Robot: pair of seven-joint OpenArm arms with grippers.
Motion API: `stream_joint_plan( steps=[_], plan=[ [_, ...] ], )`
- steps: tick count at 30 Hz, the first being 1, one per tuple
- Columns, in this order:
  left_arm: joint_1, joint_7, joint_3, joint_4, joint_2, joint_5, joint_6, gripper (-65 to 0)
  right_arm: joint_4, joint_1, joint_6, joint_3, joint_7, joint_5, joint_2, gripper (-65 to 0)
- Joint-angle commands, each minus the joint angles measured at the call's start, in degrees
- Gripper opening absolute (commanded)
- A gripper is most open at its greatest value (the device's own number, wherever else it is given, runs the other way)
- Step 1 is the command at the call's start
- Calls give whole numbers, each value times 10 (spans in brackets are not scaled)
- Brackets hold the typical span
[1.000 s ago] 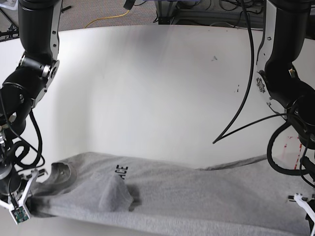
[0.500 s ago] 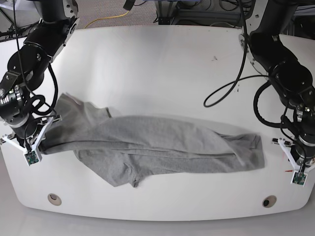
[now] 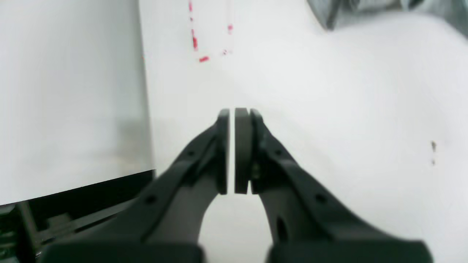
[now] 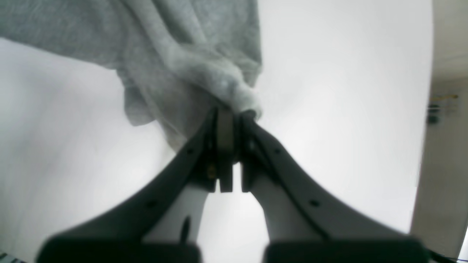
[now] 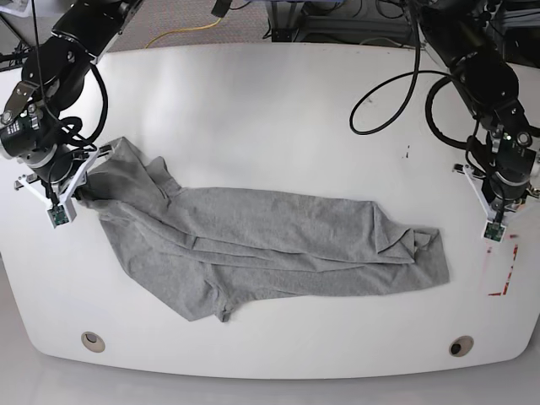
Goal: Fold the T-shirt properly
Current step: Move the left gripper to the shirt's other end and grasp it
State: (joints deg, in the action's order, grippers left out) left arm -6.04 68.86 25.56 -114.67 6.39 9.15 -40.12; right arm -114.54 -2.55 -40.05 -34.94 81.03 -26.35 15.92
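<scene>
The grey T-shirt lies crumpled and stretched across the white table, from the left side to the right. No lettering shows. My right gripper, at the left in the base view, is shut on a bunched edge of the shirt's left end. The right wrist view shows the gripper pinching the bunched fabric. My left gripper hovers over bare table just right of the shirt's right end. It is shut with nothing between its pads. A shirt edge shows in that view's top right corner.
Red tape marks lie near the table's right edge, also in the left wrist view. Two round holes sit near the front edge. A black cable loops over the back right.
My right gripper has moved toward the table's back, dragging the shirt's left end with it. My left gripper has moved back too, still empty. The shirt lies more spread.
</scene>
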Motion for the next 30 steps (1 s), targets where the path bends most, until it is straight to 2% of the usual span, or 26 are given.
stream_joint_plan(
  steps=[1, 3, 5, 7, 10, 12, 18, 21, 27, 30],
  plan=[
    [2, -37, -7, -7, -13, -4, 1, -650, -8, -1, 1, -19, -10, -6, -7, -650],
    [11, -53, -30, 0, -27, 0, 1, -629, -8, 4, 1, -26, -10, -8, -15, -650],
    [13, -55, -49, 8, -34, 0, 1, -543, -8, 4, 1, -26, -10, -7, -15, -650],
    [13, -57, -56, 12, -43, -2, 1, -401, -8, 5, 1, -29, -10, -8, -17, -650],
    [7, -68, -55, 27, -74, -3, 1, -250, -7, 5, 1, -29, -10, -7, -18, -650],
    [-10, -79, -55, 37, -85, 0, 1, -199, -7, 4, 1, -29, -10, -6, -18, -650],
    [-69, -101, -56, 150, -90, -5, 1, -185, -7, 0, 1, -29, -22, -6, -18, -650],
    [-89, -159, -56, 211, -107, -5, 30, -181, -6, 1, 1, -29, -31, -5, -18, -650],
    [-123, -218, -55, 309, -110, -5, 38, -179, -6, 0, 1, -29, -32, -4, -29, -650],
    [-130, -257, -55, 362, -110, -5, 57, -181, -6, 0, 1, -29, -32, -3, -32, -650]
  ],
)
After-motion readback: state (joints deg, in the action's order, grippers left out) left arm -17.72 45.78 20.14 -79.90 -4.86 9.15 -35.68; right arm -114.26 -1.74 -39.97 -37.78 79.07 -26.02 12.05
